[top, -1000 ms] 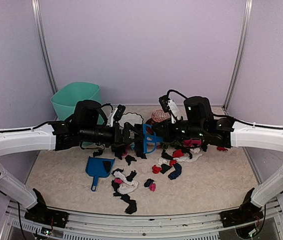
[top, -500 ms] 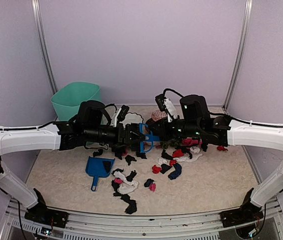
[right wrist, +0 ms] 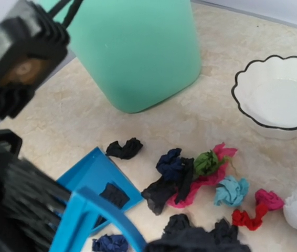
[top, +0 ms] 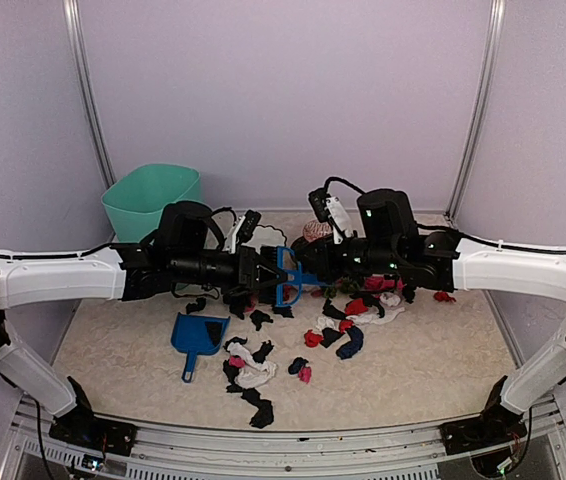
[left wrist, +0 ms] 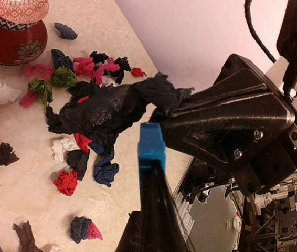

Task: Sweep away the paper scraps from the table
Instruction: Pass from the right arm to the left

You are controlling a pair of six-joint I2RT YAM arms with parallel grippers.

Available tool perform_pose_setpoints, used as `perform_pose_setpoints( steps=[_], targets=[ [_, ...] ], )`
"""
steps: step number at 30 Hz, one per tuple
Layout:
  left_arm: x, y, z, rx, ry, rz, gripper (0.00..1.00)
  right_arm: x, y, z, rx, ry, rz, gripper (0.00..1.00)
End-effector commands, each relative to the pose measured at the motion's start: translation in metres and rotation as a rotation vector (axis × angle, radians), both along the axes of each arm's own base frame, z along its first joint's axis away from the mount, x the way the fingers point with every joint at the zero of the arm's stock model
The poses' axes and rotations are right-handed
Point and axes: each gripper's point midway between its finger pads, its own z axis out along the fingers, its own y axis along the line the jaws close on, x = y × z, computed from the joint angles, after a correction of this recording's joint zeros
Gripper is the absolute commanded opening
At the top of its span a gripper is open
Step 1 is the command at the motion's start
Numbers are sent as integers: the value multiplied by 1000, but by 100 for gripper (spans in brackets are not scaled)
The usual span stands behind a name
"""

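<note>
The small blue plastic hand brush [top: 285, 277] is held between the two arms, pinched in the closed left gripper [top: 263, 272]. The right gripper [top: 315, 268] is just beside it. Its jaws are shut, with a large black crumpled wad [left wrist: 104, 110] at their tips. The crumpled paper scraps [top: 351, 342], mostly black, red and white, are scattered over the middle of the beige marbled table [top: 433, 360], near a blue plastic dustpan [top: 200, 333]. A white tag [top: 340, 213] on the right arm is too small to be read.

A bin [top: 151, 200], bowl [right wrist: 277, 97] and vase [left wrist: 17, 39] block the table's [top: 433, 370] back; front right lies bare.
</note>
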Motion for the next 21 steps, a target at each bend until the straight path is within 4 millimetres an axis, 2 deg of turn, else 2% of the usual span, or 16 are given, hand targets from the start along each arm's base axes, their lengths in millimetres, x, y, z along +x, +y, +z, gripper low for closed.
perform_pose_setpoints(
  steps=[1, 3, 7, 12, 21],
  targets=[
    [-2, -6, 10, -22, -25, -22, 0, -1, 3, 0, -1, 24, -16, 17],
    [-1, -3, 9, -11, -27, -13, 0, 1, -2, -3, -10, 28, -43, 37],
    [-2, 2, 6, 2, -25, -1, 0, 7, -15, -11, -40, 44, -112, 55],
    [-2, 13, 1, 13, -22, 21, 0, 11, -34, -17, -63, 57, -171, 62],
    [3, 39, 7, -6, -43, 63, 0, -5, -61, -24, -25, 104, -99, 70]
  ],
)
